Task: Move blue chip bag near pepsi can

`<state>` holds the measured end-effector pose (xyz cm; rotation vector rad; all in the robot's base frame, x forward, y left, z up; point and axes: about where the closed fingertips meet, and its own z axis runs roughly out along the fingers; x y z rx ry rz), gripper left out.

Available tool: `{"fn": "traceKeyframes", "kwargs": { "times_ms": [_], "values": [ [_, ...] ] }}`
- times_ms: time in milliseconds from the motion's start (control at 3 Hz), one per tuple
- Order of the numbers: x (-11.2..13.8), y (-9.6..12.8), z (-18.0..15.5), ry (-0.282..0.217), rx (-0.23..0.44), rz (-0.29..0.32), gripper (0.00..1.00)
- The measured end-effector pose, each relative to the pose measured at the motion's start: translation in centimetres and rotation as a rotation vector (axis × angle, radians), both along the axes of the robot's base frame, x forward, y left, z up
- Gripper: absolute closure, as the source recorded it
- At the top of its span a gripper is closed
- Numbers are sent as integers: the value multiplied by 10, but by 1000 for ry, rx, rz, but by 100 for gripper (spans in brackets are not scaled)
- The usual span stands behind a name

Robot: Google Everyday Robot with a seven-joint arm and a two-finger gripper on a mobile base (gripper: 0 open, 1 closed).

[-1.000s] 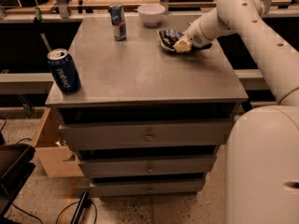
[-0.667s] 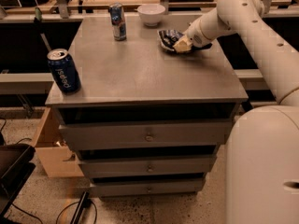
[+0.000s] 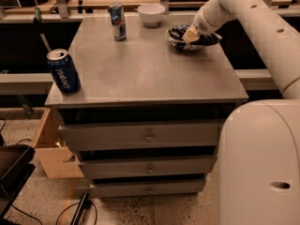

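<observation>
The blue chip bag is a crinkled dark-blue bag with pale patches at the back right of the grey cabinet top. My gripper is over the bag's left part, shut on it, and the bag looks slightly raised off the top. The arm comes in from the upper right and hides part of the bag. The pepsi can stands upright at the front left corner, far from the bag, with white lettering on its side and a silver top.
A slim blue-and-silver can stands at the back, left of centre. A white bowl sits beside it at the back edge, just left of the bag. The robot's white body fills the lower right. Drawers front the cabinet below.
The gripper has moved a little up and to the right, and the chip bag has shifted with it. The cans and bowl have not moved.
</observation>
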<state>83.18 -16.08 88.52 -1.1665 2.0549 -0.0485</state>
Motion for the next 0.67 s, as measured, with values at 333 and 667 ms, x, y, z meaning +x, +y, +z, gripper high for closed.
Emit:
{"fn": "traceKeyframes", "kwargs": {
  "times_ms": [333, 667],
  "values": [
    [-1, 9, 2, -1, 32, 29, 100],
    [-5, 12, 17, -21, 60, 57, 100]
  ]
}}
